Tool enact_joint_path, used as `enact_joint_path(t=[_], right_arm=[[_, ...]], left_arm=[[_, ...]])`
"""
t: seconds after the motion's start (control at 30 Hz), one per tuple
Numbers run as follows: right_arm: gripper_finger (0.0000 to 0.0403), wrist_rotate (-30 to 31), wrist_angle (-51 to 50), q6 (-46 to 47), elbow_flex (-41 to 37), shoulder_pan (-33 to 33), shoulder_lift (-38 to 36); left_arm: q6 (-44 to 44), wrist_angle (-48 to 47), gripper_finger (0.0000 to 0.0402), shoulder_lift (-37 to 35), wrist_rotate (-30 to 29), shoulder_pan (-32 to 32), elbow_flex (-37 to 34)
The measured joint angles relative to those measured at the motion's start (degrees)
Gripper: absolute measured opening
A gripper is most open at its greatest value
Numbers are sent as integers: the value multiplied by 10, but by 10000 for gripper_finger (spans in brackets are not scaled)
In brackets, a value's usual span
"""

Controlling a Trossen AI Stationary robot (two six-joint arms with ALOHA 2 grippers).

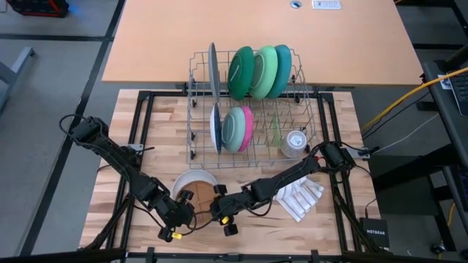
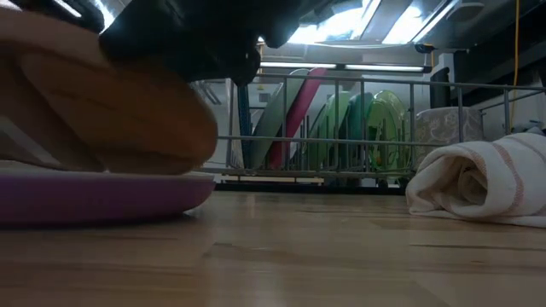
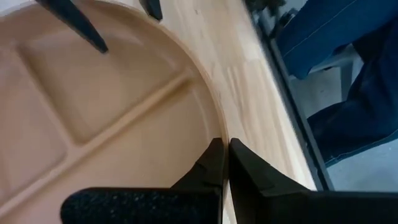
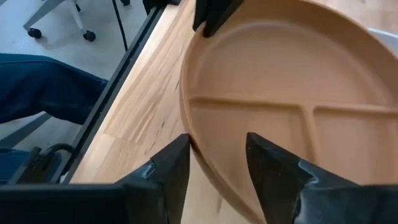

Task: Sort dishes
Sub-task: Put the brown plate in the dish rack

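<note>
Step in hand looks like a two-arm pickup/handoff of the brown plate (image 4: 292,118), a divided dish sitting at the near edge of the table (image 1: 146,131), on top of a white plate (image 1: 191,180).

Left gripper (image 3: 224,163) is clamped narrow on the brown plate's rim, fingers nearly together with the rim between. Right gripper (image 4: 217,167) is partly spread, fingers straddling the rim further along the same side, not pinched yet as far as can be judged.

Next move prob. calls for the right gripper to close on the rim, then one arm lets go so the plate can go upright into a free slot of the wire rack (image 1: 197,88), far of the stack. Rack already holds grey, green, teal and pink dishes.

High view gives the overall layout, both arms meeting near-centre, plus striped cloth (image 1: 300,197) to the right. It hides finger detail; the wrist views show that. The low view also shows the white plate under the brown one, looking purple there. A person's blue-clad legs show off-table in the wrist views.
</note>
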Motion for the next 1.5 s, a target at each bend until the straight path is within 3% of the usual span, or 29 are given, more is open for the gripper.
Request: enact_joint_path(t=[0.37,0.83,0.97,1.17,1.5], right_arm=[[155,-89,-14,0,0,-8,0],[22,-115,-21,-12,0,-5,0],[15,-114,-20,-33,0,-5,0],[26,-117,-19,-36,0,-6,0],[18,-115,-17,-35,0,-7,1]], left_arm=[[24,25,0,0,-7,0,0],[80,26,0,0,-47,1,0],[73,25,3,0,-49,1,0],[5,27,31,0,-50,1,0],[-214,32,91,-5,-48,6,0]])
